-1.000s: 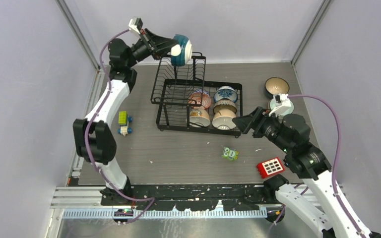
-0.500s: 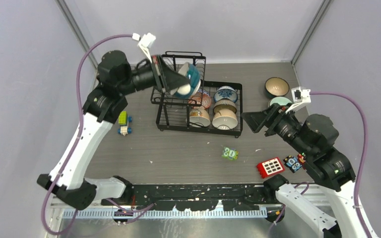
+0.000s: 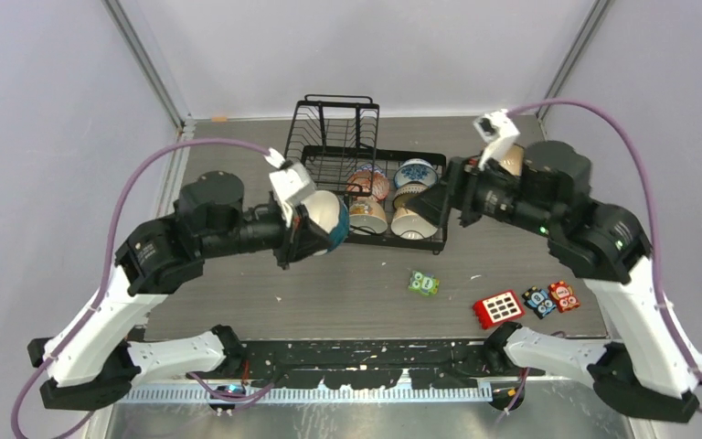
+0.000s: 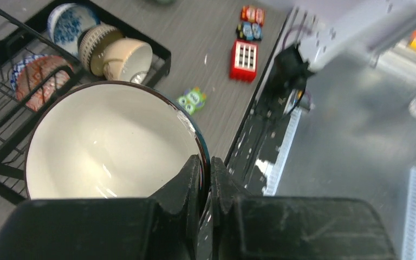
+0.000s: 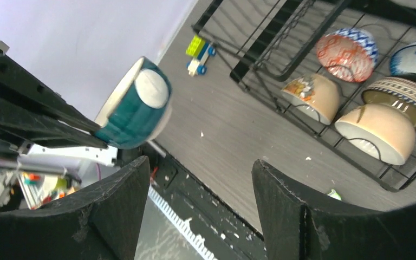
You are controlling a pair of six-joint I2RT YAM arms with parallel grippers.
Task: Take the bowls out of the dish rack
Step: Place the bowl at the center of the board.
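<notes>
Pinching the rim of a dark teal bowl [image 3: 331, 222] with the left gripper [image 3: 318, 230], fingers [image 4: 190, 179] clamped tight either side of the rim, one over the white inside, one on the outer wall. Holding that bowl tipped on its side in the air, clear of the table [image 3: 347, 274], over the middle-left of the surface, just off the near-left corner of the dish rack [image 3: 366, 240]. Keeping the left arm bent low, elbow swung out toward the left edge, forearm running roughly level toward the centre, wrist pointing right. Hovering the right gripper [image 3: 427, 207] with fingers [image 5: 120, 206] spread wide and nothing between them, by the near-right corner of the rack, close to a cream bowl [image 3: 412, 220]. Arching the right arm up from the near-right corner, elbow high by the right edge, wrist aiming left. Showing five bowls in the rack's lower tray: cream one, striped brown bowl [image 3: 411, 197], blue-patterned bowl [image 3: 416, 172], red-patterned bowl [image 3: 368, 183], tan bowl [image 3: 366, 216]. Also showing a green toy [image 3: 423, 283] near mid-table and a red block [image 3: 499, 308] toward the near-right corner.
</notes>
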